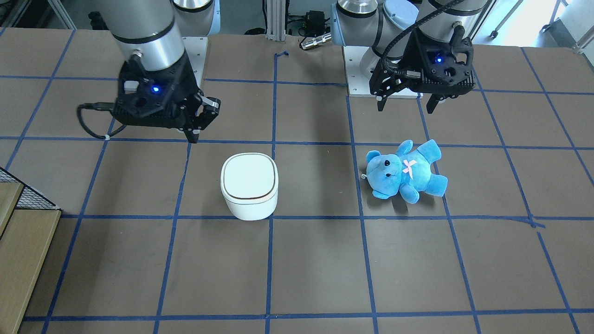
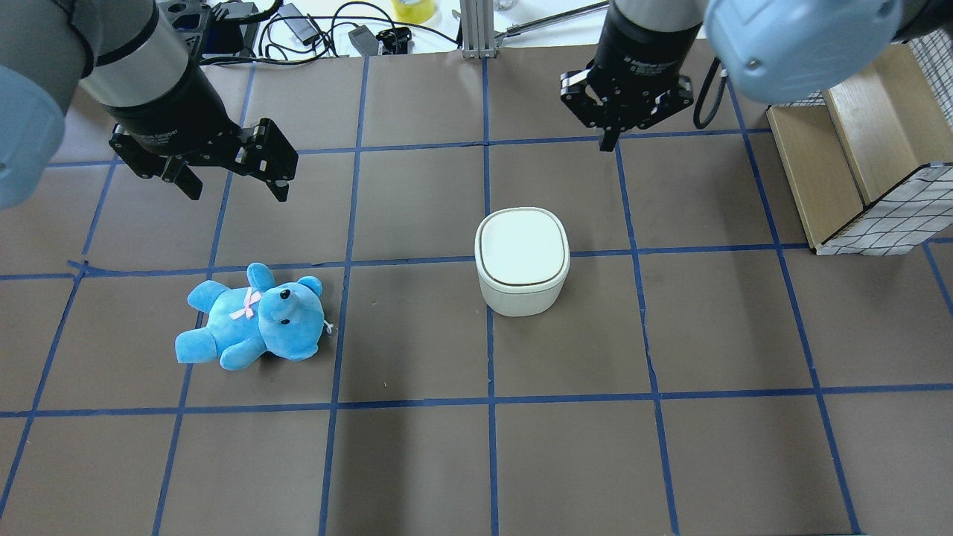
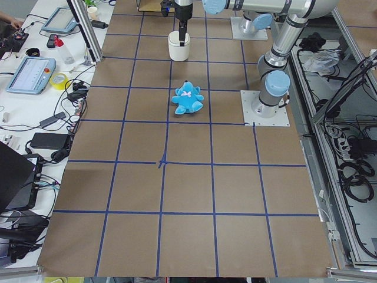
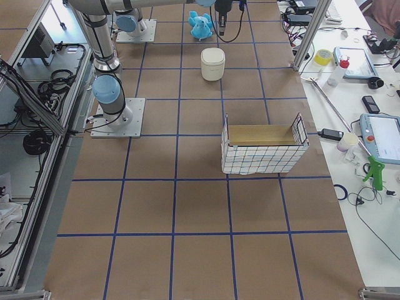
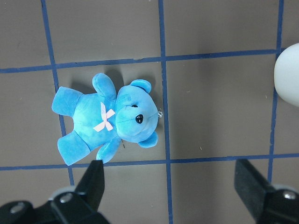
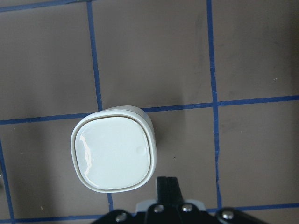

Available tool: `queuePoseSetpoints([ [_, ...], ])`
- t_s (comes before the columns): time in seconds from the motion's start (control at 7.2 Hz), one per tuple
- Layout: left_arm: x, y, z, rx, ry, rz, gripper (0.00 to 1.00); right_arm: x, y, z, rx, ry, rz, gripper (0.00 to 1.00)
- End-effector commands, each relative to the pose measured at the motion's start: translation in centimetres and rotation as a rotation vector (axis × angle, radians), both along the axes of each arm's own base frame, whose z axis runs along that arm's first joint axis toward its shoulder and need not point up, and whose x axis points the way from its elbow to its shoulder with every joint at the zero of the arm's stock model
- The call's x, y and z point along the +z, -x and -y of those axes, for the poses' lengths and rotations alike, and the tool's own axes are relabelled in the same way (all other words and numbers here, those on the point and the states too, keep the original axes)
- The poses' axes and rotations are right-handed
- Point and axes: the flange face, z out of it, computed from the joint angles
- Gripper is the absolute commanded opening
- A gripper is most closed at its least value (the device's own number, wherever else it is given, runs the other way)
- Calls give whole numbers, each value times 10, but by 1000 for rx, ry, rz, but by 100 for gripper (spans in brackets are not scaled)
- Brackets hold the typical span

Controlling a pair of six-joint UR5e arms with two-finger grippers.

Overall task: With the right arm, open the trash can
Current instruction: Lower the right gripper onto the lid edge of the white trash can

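Note:
The white trash can (image 1: pixel 249 185) stands on the brown table with its flat lid shut; it also shows in the overhead view (image 2: pixel 521 257) and the right wrist view (image 6: pixel 114 151). My right gripper (image 1: pixel 192 134) hangs above the table behind the can, towards the robot's base, apart from it, with fingers pressed together and empty. It also shows in the overhead view (image 2: pixel 610 138), and its fingertips (image 6: pixel 167 184) sit just off the can's rim in the right wrist view. My left gripper (image 2: pixel 234 190) is open and empty, hovering above a blue teddy bear (image 2: pixel 253 316).
The teddy bear (image 1: pixel 406 171) lies on its back on the robot's left side of the can, about one grid square away. A wire-and-wood basket (image 2: pixel 856 149) stands on the robot's right side of the can. Blue tape lines grid the table.

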Motion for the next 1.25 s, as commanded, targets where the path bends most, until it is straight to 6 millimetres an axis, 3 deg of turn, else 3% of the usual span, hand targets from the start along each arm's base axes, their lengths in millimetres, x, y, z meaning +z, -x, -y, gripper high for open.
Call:
queuePoseSetpoints([
  [0.0,0,0,0,1,0,0,100,-61,-36,-9,12,-19,-3,0],
  [0.28,0,0,0,0,0,0,100,-123,-37,-18,20,-17,-2,0],
  [0.42,0,0,0,1,0,0,100,-136,-35,-23,23,-24,-9,0],
  [0.83,0,0,0,1,0,0,100,-164,-37,-18,31,-71,-15,0],
  [1.11,0,0,0,1,0,0,100,-166,-38,-19,32,-75,-16,0],
])
